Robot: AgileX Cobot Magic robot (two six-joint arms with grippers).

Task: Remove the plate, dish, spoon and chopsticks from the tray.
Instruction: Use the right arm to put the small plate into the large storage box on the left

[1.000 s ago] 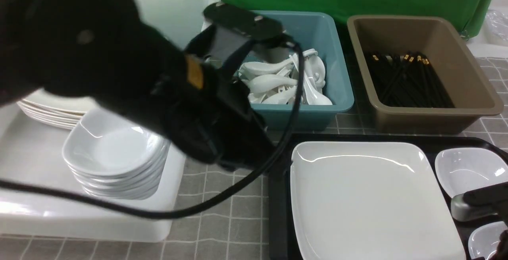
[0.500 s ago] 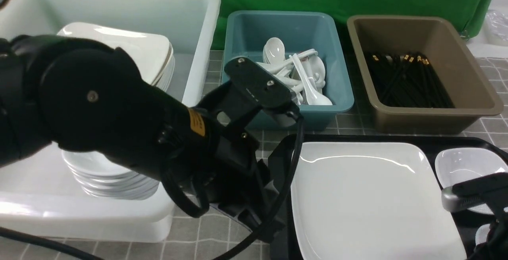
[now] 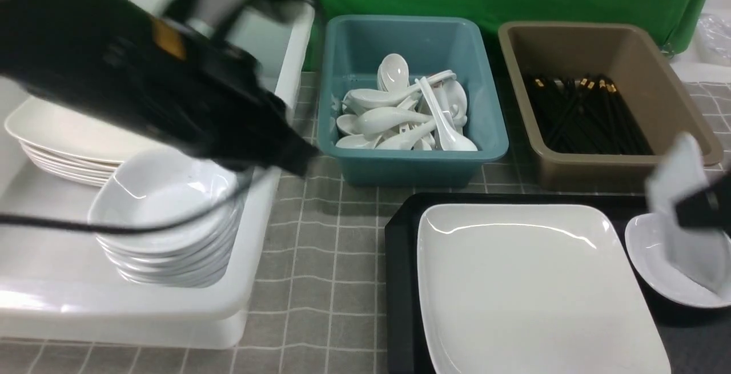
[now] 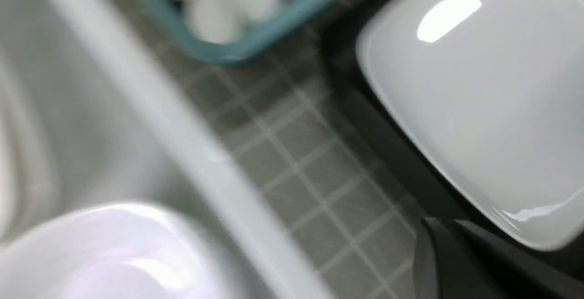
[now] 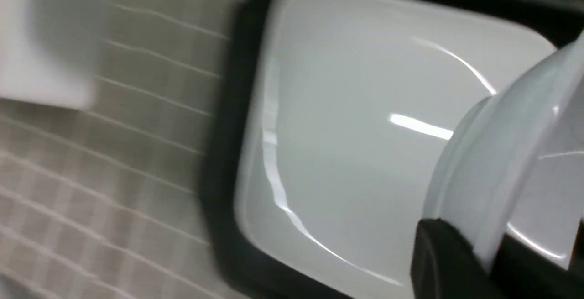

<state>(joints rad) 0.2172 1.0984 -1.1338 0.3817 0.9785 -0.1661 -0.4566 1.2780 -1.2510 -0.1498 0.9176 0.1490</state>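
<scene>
At the far right edge of the front view, the right end effector point(image 3: 699, 211) is clamped on the rim of a small white dish point(image 3: 677, 191). It holds the dish tipped up on edge, clear of the black tray point(image 3: 400, 282). The right wrist view shows the rim pinched between the dark fingers. Gripping by the rim is probably the only hold such a wide, shallow piece allows, which would explain why it hangs tilted rather than level.

A second dish point(image 3: 657, 265) lies flat on the tray just below it. The large square plate point(image 3: 531, 288) fills the tray's middle, untouched.

In the upper left of the frame, the left end effector point(image 3: 291, 160) is badly blurred above the white tub point(image 3: 171, 317), beside the stack of dishes point(image 3: 160, 214). Its fingers are closed, and nothing shows between them.

The teal bin point(image 3: 411, 171) in the upper centre holds a heap of spoons point(image 3: 400, 117). The brown bin point(image 3: 599, 171) to its right holds black chopsticks point(image 3: 588, 114). Neither kind lies on the part of the tray in view.

My judgement is that the held dish belongs on the stack in the tub, well apart across the grey tiled tabletop point(image 3: 331, 248). With so thin a grip on glossy ceramic, it could slip or swing on the way.
</scene>
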